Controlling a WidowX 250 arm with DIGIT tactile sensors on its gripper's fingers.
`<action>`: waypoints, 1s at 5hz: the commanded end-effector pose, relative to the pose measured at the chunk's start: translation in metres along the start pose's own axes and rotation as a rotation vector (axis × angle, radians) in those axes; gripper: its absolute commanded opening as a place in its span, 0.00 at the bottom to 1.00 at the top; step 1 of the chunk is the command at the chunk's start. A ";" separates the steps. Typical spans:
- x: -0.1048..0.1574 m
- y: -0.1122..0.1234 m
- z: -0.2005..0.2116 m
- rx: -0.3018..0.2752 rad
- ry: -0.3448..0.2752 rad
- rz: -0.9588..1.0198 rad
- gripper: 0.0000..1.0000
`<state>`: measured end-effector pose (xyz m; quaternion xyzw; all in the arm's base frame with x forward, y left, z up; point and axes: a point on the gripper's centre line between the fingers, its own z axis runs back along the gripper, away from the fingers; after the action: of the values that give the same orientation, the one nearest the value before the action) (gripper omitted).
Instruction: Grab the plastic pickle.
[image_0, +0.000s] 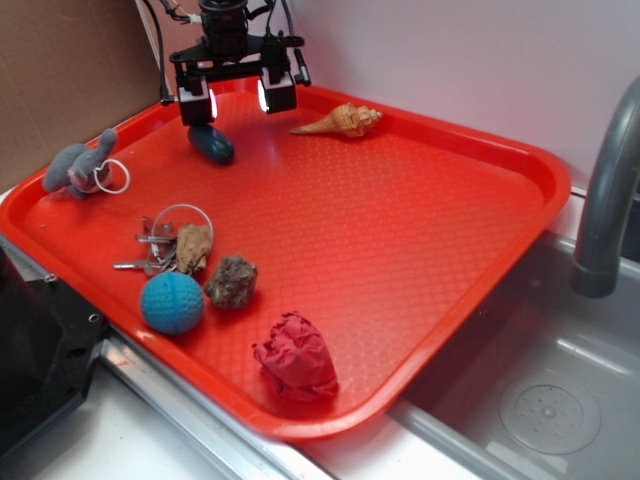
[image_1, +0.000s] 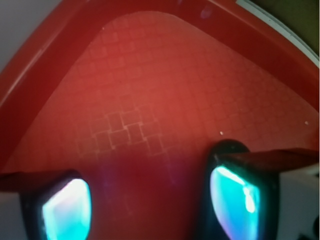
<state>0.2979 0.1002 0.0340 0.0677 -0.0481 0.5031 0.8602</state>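
1. The tool (image_0: 239, 98) hangs over the far corner of the red tray (image_0: 520, 160), its jaws spread wide and holding nothing.
2. The plastic pickle (image_0: 211, 144) lies on the tray floor just below the tool, under the finger (image_0: 197, 101) on the left of the exterior view rather than between the two; whether that finger touches it I cannot tell.
3. In the wrist view the two fingers (image_1: 65, 207) frame bare tray floor, and a dark rounded shape, probably the pickle, peeks from behind one of them.
4. A spiral seashell (image_0: 342, 121) rests beside the tool, towards the grey faucet (image_0: 607, 190).
5. Well in front of the tool sit a blue ball (image_0: 171, 302), a rock (image_0: 232, 281), keys (image_0: 157, 250), and crumpled red paper (image_0: 296, 356).
6. A grey toy elephant (image_0: 80, 165) lies at the tray's edge, apart from the tool.
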 end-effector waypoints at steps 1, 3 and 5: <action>0.007 0.024 0.027 -0.046 0.012 -0.006 1.00; -0.022 0.054 0.085 -0.191 -0.088 0.163 1.00; -0.040 0.073 0.053 -0.089 -0.048 0.326 1.00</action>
<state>0.2215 0.0863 0.0782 0.0344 -0.0864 0.6249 0.7751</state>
